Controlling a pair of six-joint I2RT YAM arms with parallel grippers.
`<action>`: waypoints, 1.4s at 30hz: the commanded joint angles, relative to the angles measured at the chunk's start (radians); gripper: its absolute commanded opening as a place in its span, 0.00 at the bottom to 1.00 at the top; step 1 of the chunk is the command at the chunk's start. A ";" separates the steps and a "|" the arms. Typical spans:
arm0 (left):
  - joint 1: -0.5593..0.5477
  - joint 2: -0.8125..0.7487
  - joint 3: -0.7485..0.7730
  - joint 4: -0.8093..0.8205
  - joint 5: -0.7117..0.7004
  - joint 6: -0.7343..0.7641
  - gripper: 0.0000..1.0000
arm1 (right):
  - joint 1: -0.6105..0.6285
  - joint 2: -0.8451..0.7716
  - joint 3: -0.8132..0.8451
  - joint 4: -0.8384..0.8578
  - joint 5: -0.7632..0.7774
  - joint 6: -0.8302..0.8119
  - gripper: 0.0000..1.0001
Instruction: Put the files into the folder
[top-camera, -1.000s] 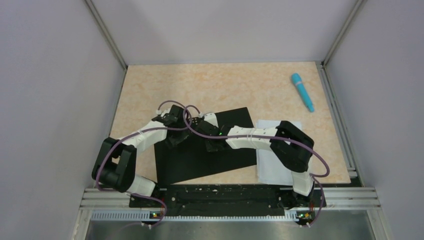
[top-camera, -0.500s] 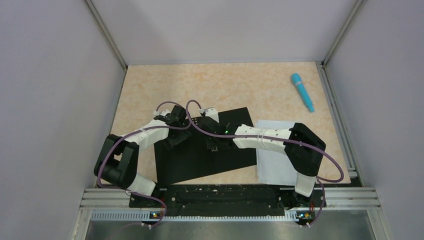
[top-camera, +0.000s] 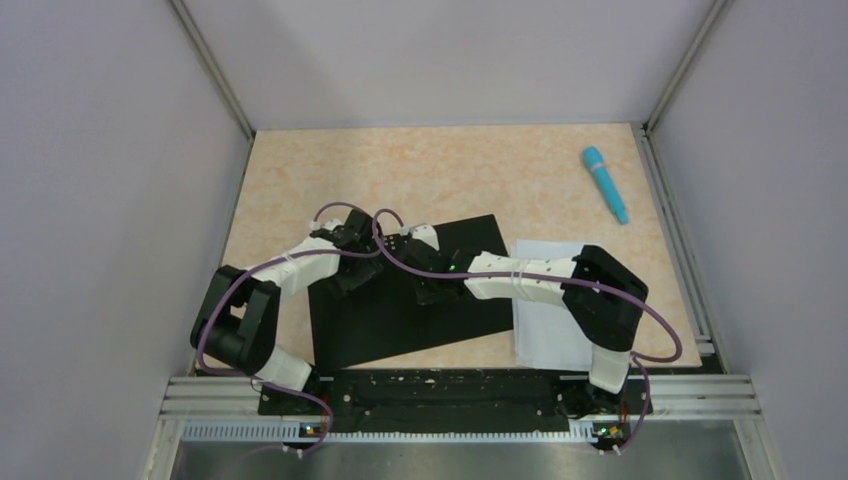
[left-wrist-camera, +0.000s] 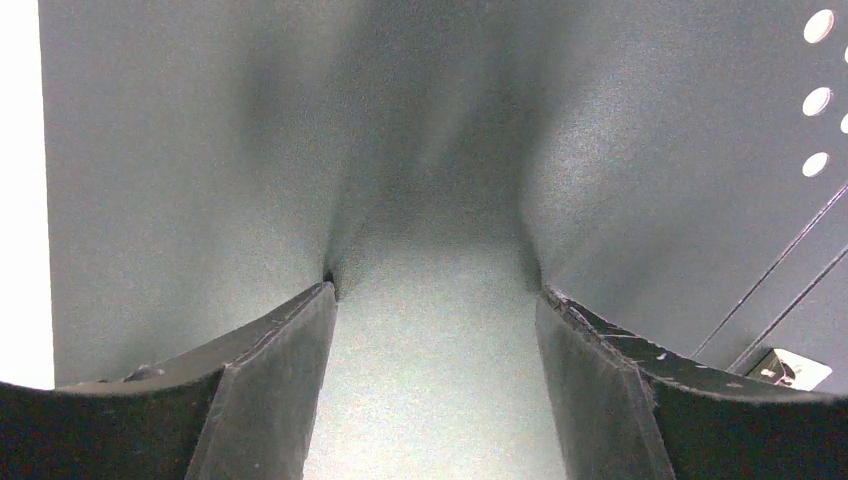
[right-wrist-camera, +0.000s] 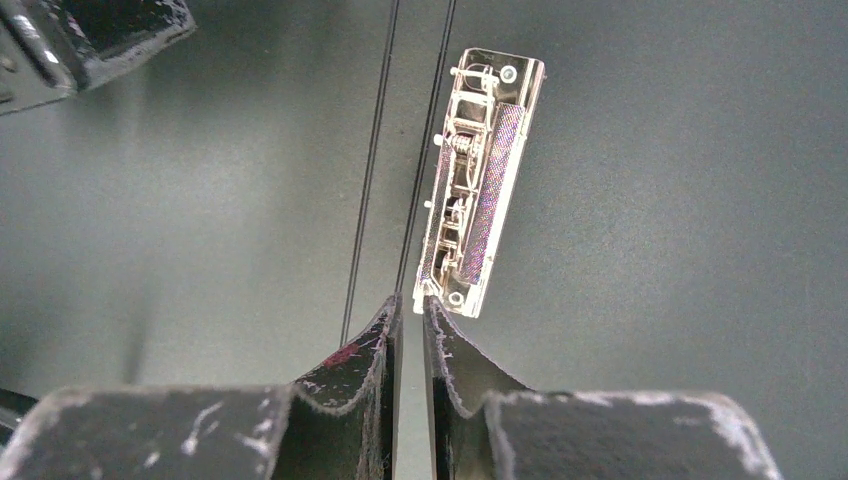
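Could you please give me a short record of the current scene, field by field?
folder: thin folder, lying open with its black inside up, on the beige table
clip: silver metal clip on the folder's inside
files: white paper sheets on the table beside the folder's right edge, not yet inside
left arm: left gripper open, tips against the black inside
right arm: right gripper nearly closed, tips at the clip's near end; grip not confirmable
other: blue pen-like stick, far right
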 joint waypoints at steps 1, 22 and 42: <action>-0.003 0.028 0.012 -0.002 -0.008 -0.019 0.78 | 0.009 0.022 -0.001 0.005 0.013 -0.016 0.12; -0.002 0.047 0.008 -0.001 0.001 -0.019 0.78 | 0.010 0.069 -0.028 0.029 0.038 -0.020 0.14; 0.065 0.108 -0.014 0.005 0.047 -0.016 0.79 | 0.062 0.101 -0.103 -0.038 0.207 -0.018 0.06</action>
